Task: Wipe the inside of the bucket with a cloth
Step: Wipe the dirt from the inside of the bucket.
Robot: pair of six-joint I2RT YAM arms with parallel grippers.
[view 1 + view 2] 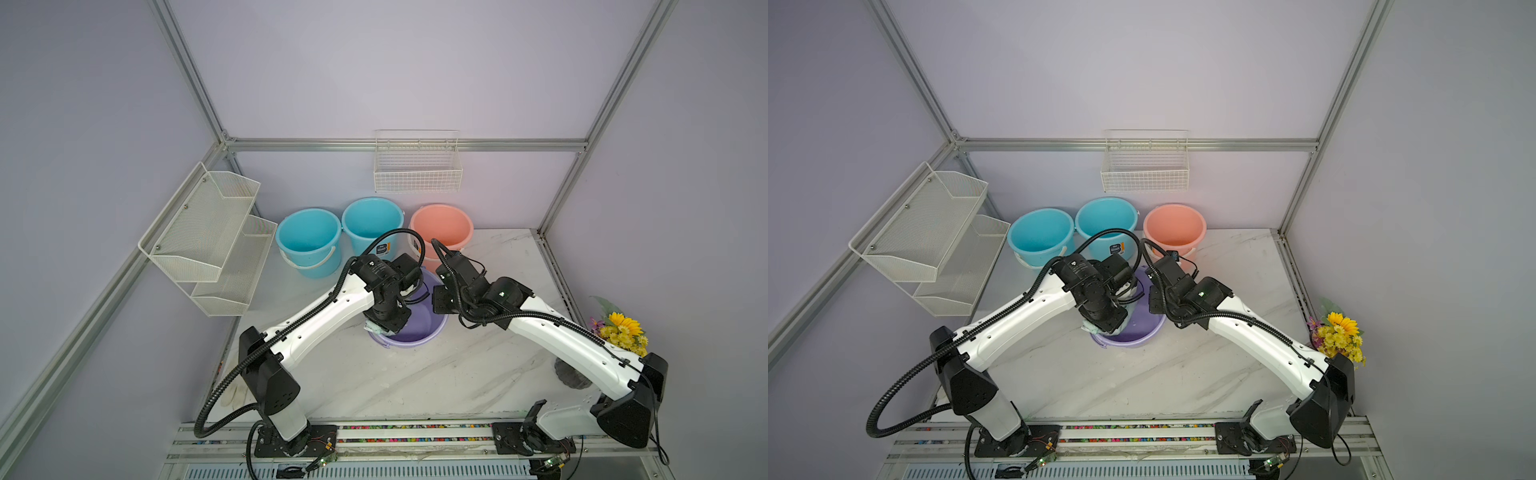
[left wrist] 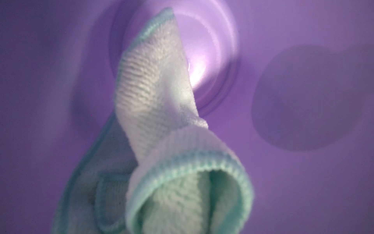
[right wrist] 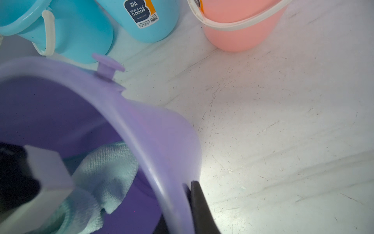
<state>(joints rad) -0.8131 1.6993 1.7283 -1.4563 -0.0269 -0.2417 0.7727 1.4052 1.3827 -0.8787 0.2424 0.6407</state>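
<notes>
A purple bucket [image 1: 415, 338] [image 1: 1133, 338] stands mid-table, and both arms reach over it. My left gripper [image 1: 386, 321] [image 1: 1104, 320] points down inside it, shut on the pale mint-green cloth [image 1: 376, 329] [image 1: 1091, 328]. In the left wrist view the cloth [image 2: 157, 91] hangs over the bucket's purple floor [image 2: 303, 60] and hides the fingers. My right gripper [image 1: 439, 298] [image 3: 182, 194] is shut on the bucket's rim [image 3: 153, 129] at its right side, one dark finger [image 3: 199, 202] outside the wall. The cloth [image 3: 105, 174] shows inside the bucket in the right wrist view.
Two blue buckets [image 1: 307, 241] [image 1: 372, 224] and a pink bucket [image 1: 442, 226] stand just behind the purple one. White wire racks hang on the left wall [image 1: 208, 237] and the back wall [image 1: 417, 166]. Yellow flowers [image 1: 621, 330] stand at the right edge; a dirty white glove [image 1: 237, 395] lies front left.
</notes>
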